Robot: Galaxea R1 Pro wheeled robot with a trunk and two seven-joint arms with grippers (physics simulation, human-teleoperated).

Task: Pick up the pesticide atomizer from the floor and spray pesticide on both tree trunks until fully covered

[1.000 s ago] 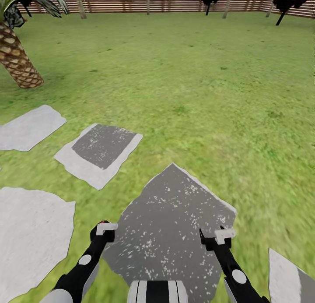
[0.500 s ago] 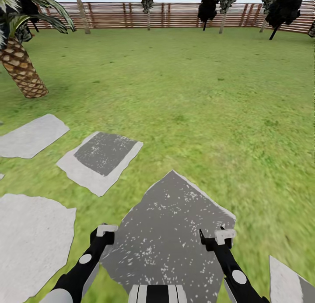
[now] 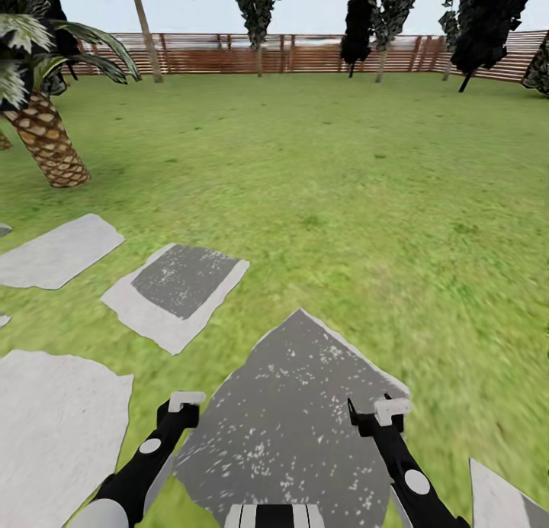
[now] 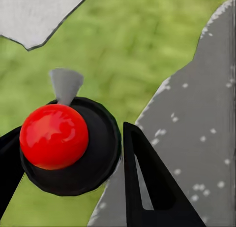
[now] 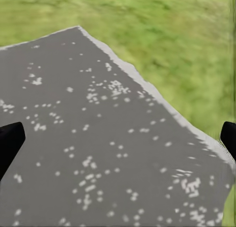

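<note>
Your left gripper (image 4: pixel 73 163) grips the pesticide atomizer (image 4: pixel 69 143), its red button and black cap between the fingers, above a dark paving slab (image 3: pixel 290 406). Your right gripper (image 5: pixel 118 138) hangs wide and empty over the same slab. Beyond, the lawn (image 3: pixel 343 185) runs to the fence (image 3: pixel 305 53), where trees (image 3: pixel 255 9) stand.

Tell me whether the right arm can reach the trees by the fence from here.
Probably not. The trees stand far off along the fence, across a wide lawn, while the right end effector hangs open over a nearby paving slab.
</note>
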